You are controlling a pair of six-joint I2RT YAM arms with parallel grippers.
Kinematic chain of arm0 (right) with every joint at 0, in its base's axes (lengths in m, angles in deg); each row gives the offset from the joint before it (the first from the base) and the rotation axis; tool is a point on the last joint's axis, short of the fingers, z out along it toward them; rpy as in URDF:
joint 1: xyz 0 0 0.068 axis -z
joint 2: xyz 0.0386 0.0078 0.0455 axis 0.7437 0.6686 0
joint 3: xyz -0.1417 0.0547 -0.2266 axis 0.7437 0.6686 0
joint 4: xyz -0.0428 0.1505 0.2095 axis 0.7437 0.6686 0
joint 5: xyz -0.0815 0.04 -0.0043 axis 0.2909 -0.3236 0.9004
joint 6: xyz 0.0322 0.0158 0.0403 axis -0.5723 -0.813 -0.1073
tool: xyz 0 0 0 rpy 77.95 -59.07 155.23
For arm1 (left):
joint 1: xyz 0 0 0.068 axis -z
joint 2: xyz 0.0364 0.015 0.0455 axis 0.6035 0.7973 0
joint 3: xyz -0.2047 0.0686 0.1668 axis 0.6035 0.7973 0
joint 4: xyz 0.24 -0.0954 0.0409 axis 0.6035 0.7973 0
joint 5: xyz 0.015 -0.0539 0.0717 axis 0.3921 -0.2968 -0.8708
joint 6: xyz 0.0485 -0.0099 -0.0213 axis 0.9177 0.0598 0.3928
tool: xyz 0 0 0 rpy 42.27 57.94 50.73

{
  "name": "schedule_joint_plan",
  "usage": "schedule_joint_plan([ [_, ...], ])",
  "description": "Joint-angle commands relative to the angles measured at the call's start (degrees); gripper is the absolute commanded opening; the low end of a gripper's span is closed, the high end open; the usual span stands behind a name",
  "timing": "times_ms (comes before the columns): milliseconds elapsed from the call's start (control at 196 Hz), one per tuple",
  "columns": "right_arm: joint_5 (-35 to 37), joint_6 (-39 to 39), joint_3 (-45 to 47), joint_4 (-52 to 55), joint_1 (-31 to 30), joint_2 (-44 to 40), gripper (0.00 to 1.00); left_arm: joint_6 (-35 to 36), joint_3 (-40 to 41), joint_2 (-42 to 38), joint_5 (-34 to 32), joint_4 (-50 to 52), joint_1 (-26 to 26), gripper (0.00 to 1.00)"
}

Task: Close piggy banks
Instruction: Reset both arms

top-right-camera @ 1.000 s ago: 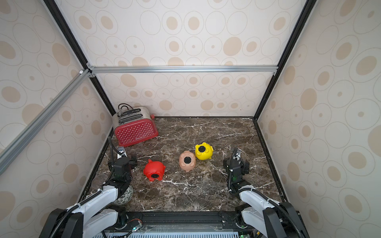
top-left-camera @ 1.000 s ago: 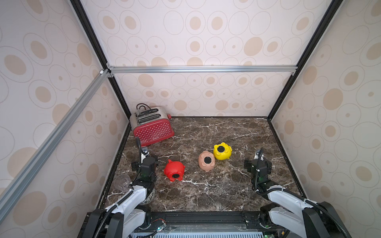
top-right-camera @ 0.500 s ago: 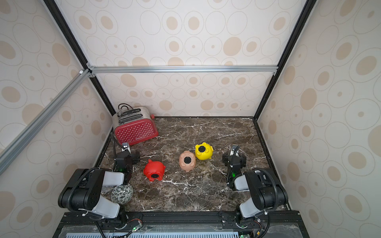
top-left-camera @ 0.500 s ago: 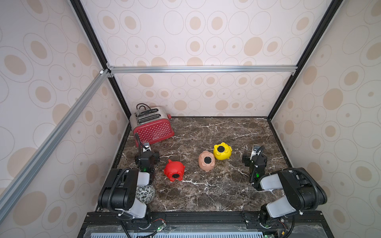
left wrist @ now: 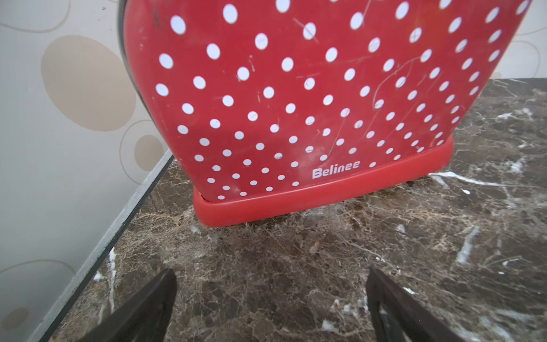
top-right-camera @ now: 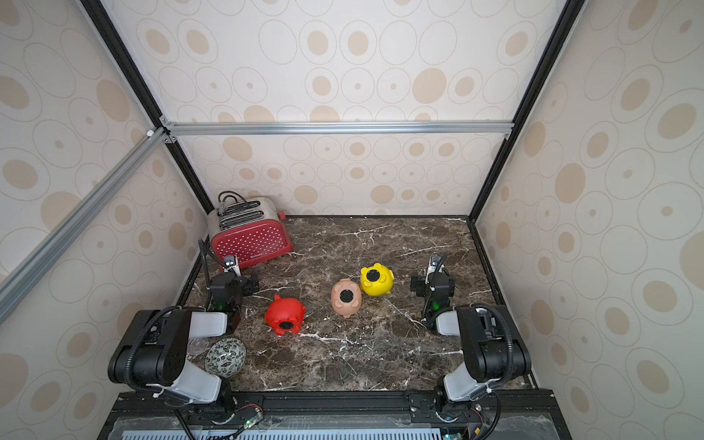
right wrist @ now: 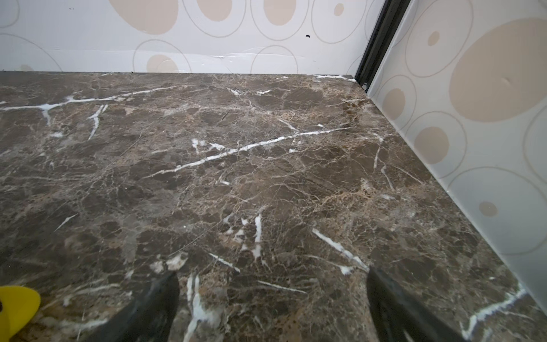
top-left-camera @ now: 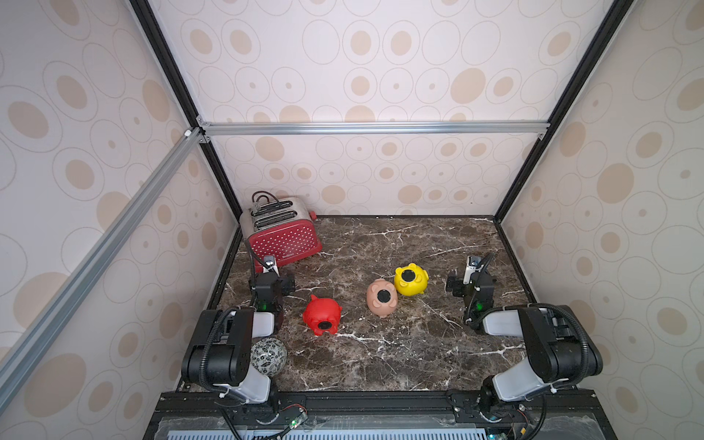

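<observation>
Three piggy banks lie on the marble table [top-left-camera: 381, 362], around its middle, none standing on its feet.

- Red piggy bank [top-left-camera: 322, 316]: nearest the left arm, tipped over, with a dark round belly spot turned toward the front edge.
- Peach piggy bank [top-left-camera: 382, 298]: centre, belly up, dark round spot on top.
- Yellow piggy bank [top-left-camera: 410, 280]: just beside the peach one, farther back and toward the right arm, belly spot also up. Cannot tell whether the two are touching.
- Cannot tell whether the dark spots are open holes or plugs.

Left claw [left wrist: 270, 272]: fingers spread wide, nothing between them, bare marble below. It faces the red polka-dot toaster [top-left-camera: 284, 238], near it but apart. The toaster stands in the back left corner.

Right claw [right wrist: 271, 272]: also spread wide and empty, pointing toward the back right corner. A sliver of the yellow bank shows at the edge of its wrist view.

Both claws are clear of every bank.

Patterned ball [top-left-camera: 269, 357]: by the left arm's base, near the table's front left edge.
</observation>
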Motion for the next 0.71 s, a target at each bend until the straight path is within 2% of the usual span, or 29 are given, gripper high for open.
schedule_joint_plan([
  [0, -0.9, 0.0, 0.3, 0.7, 0.0, -1.0, 1.0, 0.1, -0.6, -0.2, 0.5, -0.1, -0.2, 0.99],
  [709, -1.2, -0.3, -0.8, 2.1, 0.1, -0.4, 1.0, 0.1, -0.6, -0.2, 0.4, -0.1, -0.3, 0.99],
])
